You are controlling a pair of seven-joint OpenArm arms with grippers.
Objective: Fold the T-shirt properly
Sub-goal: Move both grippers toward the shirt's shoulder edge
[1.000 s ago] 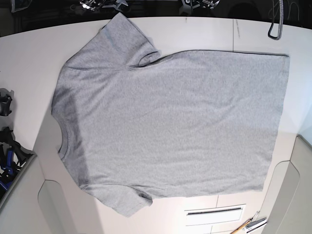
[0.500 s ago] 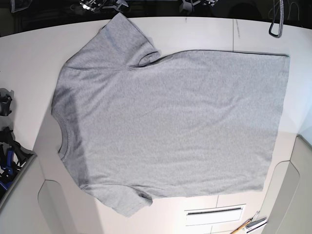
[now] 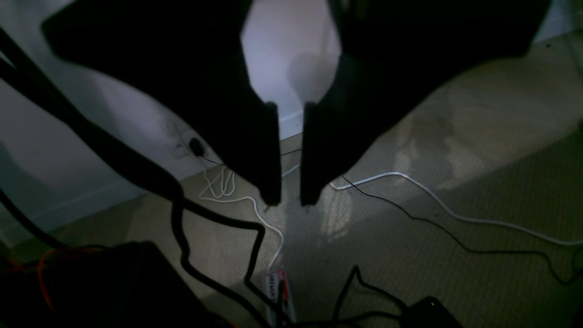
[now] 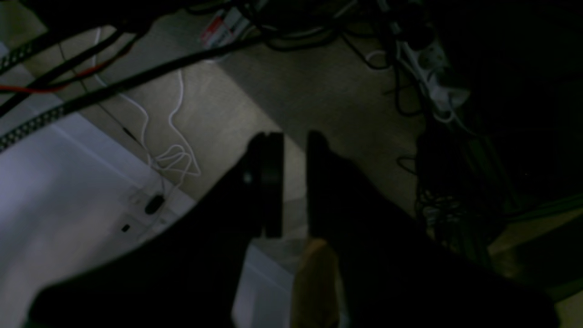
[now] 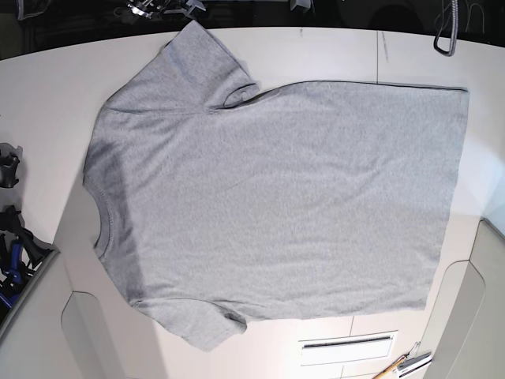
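Note:
The T-shirt (image 5: 276, 197) lies spread flat on the white table (image 5: 47, 95), plain grey side up. Its collar (image 5: 100, 215) points left and its hem (image 5: 454, 189) lies at the right. One sleeve (image 5: 193, 67) reaches the far edge, the other (image 5: 197, 324) the near edge. A small crease sits at the far armpit (image 5: 241, 93). Neither gripper is over the shirt. My left gripper (image 3: 290, 200) and right gripper (image 4: 294, 136) hang over the floor, each with dark fingers nearly together and nothing between them.
Black and blue gear (image 5: 12, 237) stands at the table's left edge. A wooden-handled tool (image 5: 402, 365) and a slot (image 5: 347, 345) are at the near right. A black loop (image 5: 446, 39) hangs at the far right. Cables (image 3: 437, 205) run over the carpet.
The shirt has not moved. Dark hardware at the top centre of the base view has slid upward, mostly out of frame.

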